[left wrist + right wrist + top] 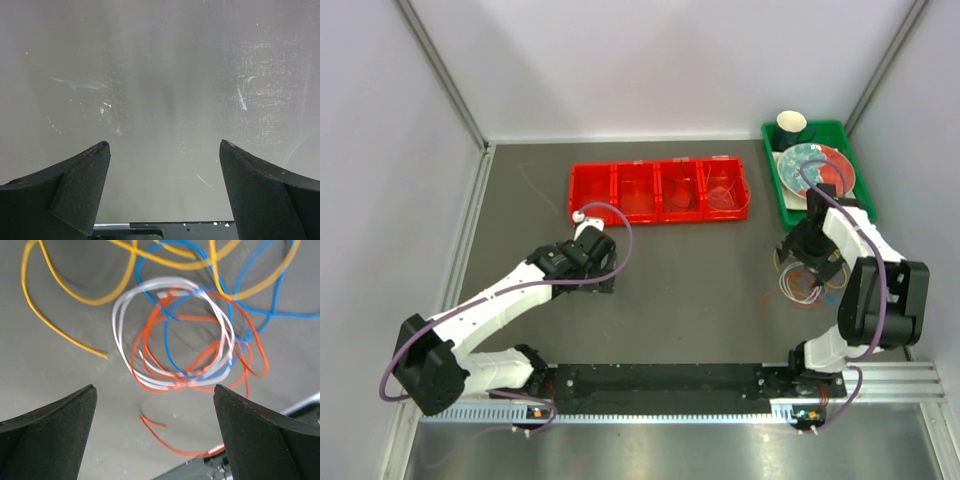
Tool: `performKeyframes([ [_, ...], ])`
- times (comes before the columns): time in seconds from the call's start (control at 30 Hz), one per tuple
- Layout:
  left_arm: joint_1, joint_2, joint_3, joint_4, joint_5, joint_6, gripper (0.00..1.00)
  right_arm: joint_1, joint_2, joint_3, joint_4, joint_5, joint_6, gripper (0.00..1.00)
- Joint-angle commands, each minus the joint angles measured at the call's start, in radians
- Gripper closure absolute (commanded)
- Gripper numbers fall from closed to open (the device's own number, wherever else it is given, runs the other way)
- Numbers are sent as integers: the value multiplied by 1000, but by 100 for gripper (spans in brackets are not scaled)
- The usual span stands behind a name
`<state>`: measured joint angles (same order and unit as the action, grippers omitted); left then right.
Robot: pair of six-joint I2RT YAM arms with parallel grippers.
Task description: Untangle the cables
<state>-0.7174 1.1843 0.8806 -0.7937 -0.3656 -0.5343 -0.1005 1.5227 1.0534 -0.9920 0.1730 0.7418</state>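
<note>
- Grey counter point(700, 270) between pale walls fills the overhead view. A red tray point(660, 192) with four compartments sits at the back, and a green bin point(825, 205) holding a plate point(817, 168) and a cup point(791, 124) is at the back right. The cables point(800, 290) lie in one small knot at the right, just under the right end effector point(807, 268). The left end effector point(601, 278) is well apart from them, near the tray's left end.
- From the left wrist, we see that end effector spread wide, with only scuffed bare counter between its dark fingers point(80, 185). It holds nothing.
- From the right wrist, that end effector is also spread wide and empty, poised above the knot. A white loop point(120, 320) sits in the middle, with a red wire point(150, 385) and a blue wire point(166, 347) threaded through it. A yellow wire point(35, 305) arcs off to the left, its free end lying clear of the rest.
- We judge these wires very light, thin and springy. They will likely slip between the pads, and lifting one may drag its neighbours along.
- We think the best hold is an outlying strand, such as the yellow arc or the loose red tail point(152, 426) nearest the fingers, pinched low against the counter. We would avoid the crowded centre, where a closing grip would catch several colours at once.
</note>
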Motion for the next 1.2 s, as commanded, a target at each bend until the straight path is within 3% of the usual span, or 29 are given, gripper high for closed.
performKeyframes([
  [0.0,-7,-31,20,-10,-30,-15,6,-2,56,3,108,23,-44,2],
  [0.07,-8,-35,20,-12,-33,-18,6,-4,97,-3,122,19,-50,5],
  [0.23,-10,-37,20,-12,-42,-20,6,-2,120,-29,211,-38,-93,28],
  [0.37,-10,-32,21,-13,-44,-21,6,15,136,-15,222,-76,-120,68],
  [0.4,-10,-31,21,-13,-45,-21,6,27,133,-12,225,-81,-124,87],
  [0.47,-10,-29,21,-13,-47,-23,6,79,123,-4,216,-104,-117,100],
  [0.57,-10,-28,21,-12,-47,-23,6,224,114,36,211,-160,-72,100],
  [0.8,-11,-25,23,-19,-56,-27,6,576,142,323,116,-221,76,100],
  [0.97,-14,-23,23,-21,-61,-30,6,657,163,476,33,-230,123,100],
  [1.03,-14,-23,23,-21,-61,-30,6,673,157,522,0,-236,122,67],
  [1.1,-16,-22,23,-22,-59,-30,6,680,149,549,-48,-215,116,24],
  [1.17,-16,-22,24,-22,-58,-32,6,680,125,553,-121,-169,117,11],
])
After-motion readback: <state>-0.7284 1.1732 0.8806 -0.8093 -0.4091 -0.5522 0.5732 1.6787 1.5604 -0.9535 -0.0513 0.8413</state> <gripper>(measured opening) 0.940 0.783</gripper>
